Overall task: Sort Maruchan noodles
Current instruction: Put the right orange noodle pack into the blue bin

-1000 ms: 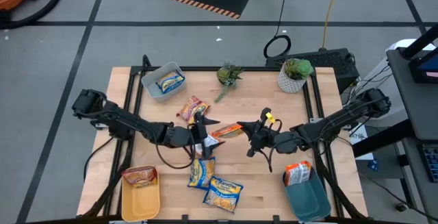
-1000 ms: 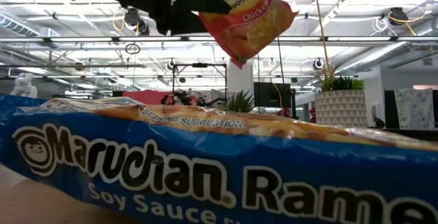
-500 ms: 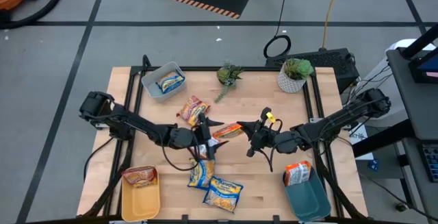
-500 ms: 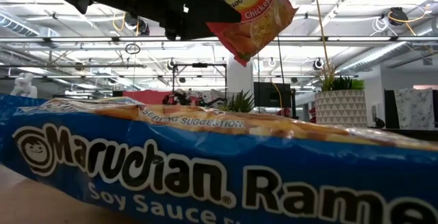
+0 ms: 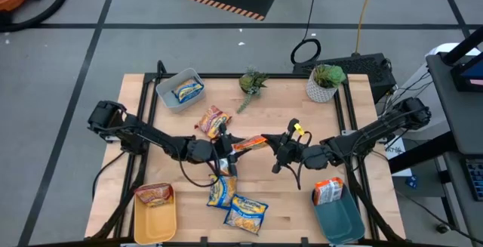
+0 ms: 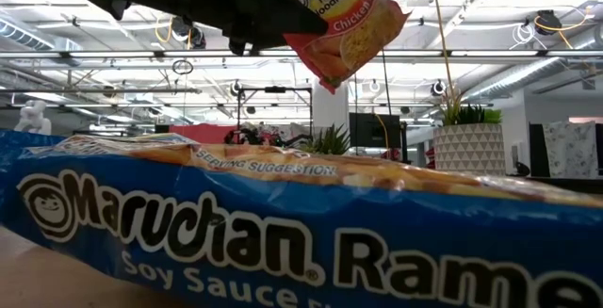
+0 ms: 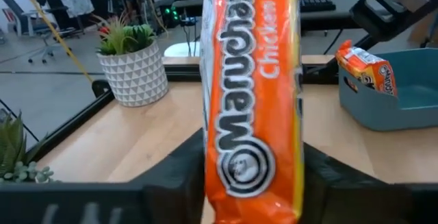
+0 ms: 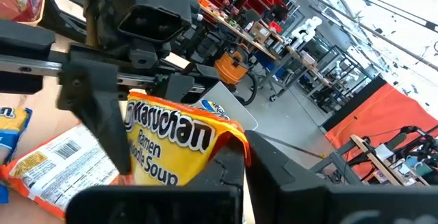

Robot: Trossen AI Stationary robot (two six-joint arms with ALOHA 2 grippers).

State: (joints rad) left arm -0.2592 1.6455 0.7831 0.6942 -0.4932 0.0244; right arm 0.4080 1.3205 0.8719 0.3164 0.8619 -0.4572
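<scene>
An orange Maruchan chicken noodle packet (image 5: 249, 143) hangs in the air over the table's middle, between my two grippers. My left gripper (image 5: 229, 143) is shut on its left end and my right gripper (image 5: 268, 143) on its right end. The low view shows the packet (image 6: 344, 25) high up, tilted. Loose on the table lie a red packet (image 5: 213, 118) and two blue-and-yellow packets (image 5: 221, 190) (image 5: 246, 211); one of the blue packets (image 6: 283, 242) fills the low view's foreground. My left gripper has the packet's left end (image 7: 250, 183) between its two fingers (image 7: 178, 179), one at each long side. The fingers come level from the table's left and lie along the packet. The packet is clear of the table. My right gripper pinches the packet's right end (image 8: 205, 152) between its fingers (image 8: 236, 166), coming level from the table's right. The packet is lifted clear and reaches out toward the left gripper.
A grey bin (image 5: 170, 96) at the far left holds a blue packet. A yellow bin (image 5: 155, 220) at the near left holds a packet, and a teal bin (image 5: 339, 217) at the near right holds an orange one (image 5: 327, 190). Two potted plants (image 5: 253, 84) (image 5: 324, 81) stand at the far edge.
My left gripper has edged toward the orange packet and its fingers, spread wide before, have shut on the packet's left end. My right gripper has kept still with the packet held up.
</scene>
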